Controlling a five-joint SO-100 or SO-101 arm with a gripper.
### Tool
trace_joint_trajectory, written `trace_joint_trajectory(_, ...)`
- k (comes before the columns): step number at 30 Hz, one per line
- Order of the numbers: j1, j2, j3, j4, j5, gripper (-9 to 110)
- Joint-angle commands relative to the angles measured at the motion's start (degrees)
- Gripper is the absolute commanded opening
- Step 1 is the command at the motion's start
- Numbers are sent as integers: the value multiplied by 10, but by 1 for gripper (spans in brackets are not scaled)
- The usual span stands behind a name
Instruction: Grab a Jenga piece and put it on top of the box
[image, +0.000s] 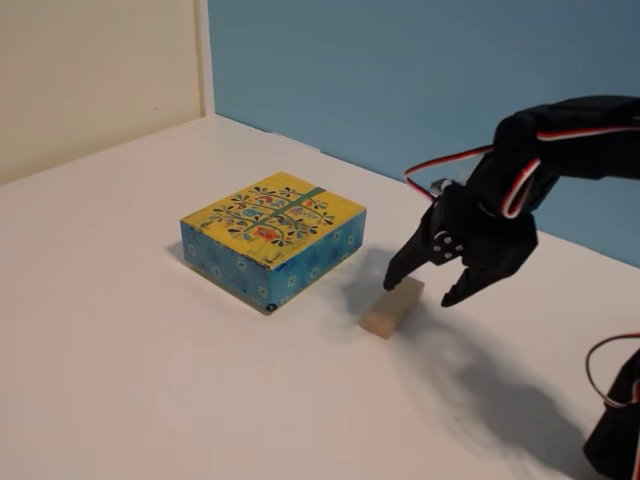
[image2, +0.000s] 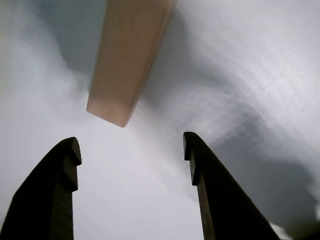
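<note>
From the fixed view I see the Jenga piece (image: 392, 309) lying on the white table (image: 120, 350), just beside the box (image: 273, 238) and toward the table's near edge. My gripper (image: 425, 290) hangs spread open above the block's far end. Only the wrist view shows both fingertips (image2: 70, 150) clear of the piece (image2: 127, 60), empty.

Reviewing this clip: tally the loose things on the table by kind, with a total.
Light-tan wooden Jenga block: 1
Flat box with yellow patterned top and blue sides: 1
Total: 2
</note>
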Motion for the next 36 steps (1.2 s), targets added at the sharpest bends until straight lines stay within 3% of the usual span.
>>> trace_joint_trajectory(1,-5,-18,-28,-10,-8,24)
trace_joint_trajectory(36,-58,-110,-84,-52,-64,26)
